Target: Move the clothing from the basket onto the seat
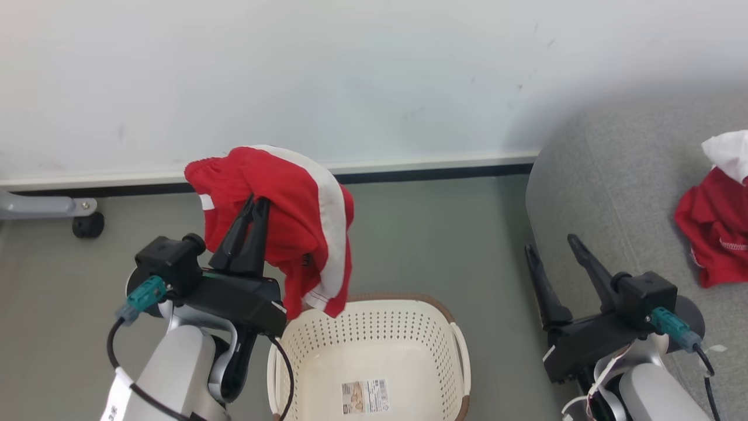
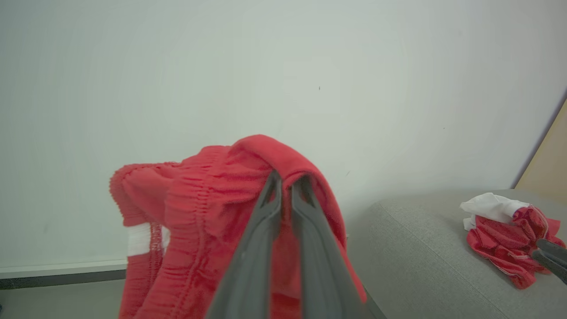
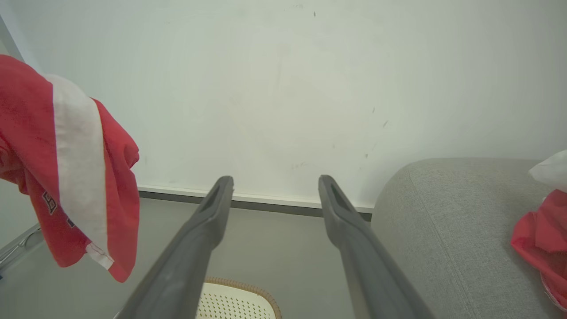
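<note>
Clothing (image 1: pixel 292 222) hangs lengthwise down, seemingly pinched in left tool (image 1: pixel 259 202).

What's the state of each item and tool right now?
left tool: shut on the red shorts, raised
red shorts: hanging from the left tool, above the basket
basket: upright, no clothing in the part in view
right tool: open, holding nothing
seat: carries two pieces near its far side
red garment: crumpled on the seat
white cloth: bunched against the red garment
</note>
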Controlling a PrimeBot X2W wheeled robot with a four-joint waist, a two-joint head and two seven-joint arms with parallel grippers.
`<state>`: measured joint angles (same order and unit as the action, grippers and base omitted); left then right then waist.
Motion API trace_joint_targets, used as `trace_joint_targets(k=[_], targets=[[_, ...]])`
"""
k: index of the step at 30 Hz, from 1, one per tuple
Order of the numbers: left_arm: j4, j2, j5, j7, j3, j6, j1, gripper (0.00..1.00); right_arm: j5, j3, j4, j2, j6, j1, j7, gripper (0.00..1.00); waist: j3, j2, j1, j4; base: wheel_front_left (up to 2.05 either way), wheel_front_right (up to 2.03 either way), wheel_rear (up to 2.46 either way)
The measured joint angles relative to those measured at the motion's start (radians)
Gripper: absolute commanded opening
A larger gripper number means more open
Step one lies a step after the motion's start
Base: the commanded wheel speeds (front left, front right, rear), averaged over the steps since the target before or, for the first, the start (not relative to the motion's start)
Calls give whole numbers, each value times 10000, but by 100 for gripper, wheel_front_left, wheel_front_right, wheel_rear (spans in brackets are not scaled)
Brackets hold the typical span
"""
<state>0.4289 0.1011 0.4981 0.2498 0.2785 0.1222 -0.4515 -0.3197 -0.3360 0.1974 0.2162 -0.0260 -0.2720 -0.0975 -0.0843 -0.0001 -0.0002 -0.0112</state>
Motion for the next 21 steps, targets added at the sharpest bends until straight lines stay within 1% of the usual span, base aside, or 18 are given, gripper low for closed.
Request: trace_joint_targets(k=[8, 12, 21], targets=[[-1156, -13, -161, 0, 337, -4, 707, 0, -109, -125, -176, -40, 46, 491, 173, 100, 610, 0, 0, 40, 0, 0, 0], [-1831, -15, -224, -2, 539, -90, 1016, 0, -159, -151, -372, -42, 44, 706, 263, 100, 819, 0, 0, 94, 0, 0, 0], [-2627, 38, -261, -291, 650, -267, 1346, 0, -203, -157, -679, -40, 40, 800, 416, 100, 889, 1, 2, 153, 0, 0, 0]])
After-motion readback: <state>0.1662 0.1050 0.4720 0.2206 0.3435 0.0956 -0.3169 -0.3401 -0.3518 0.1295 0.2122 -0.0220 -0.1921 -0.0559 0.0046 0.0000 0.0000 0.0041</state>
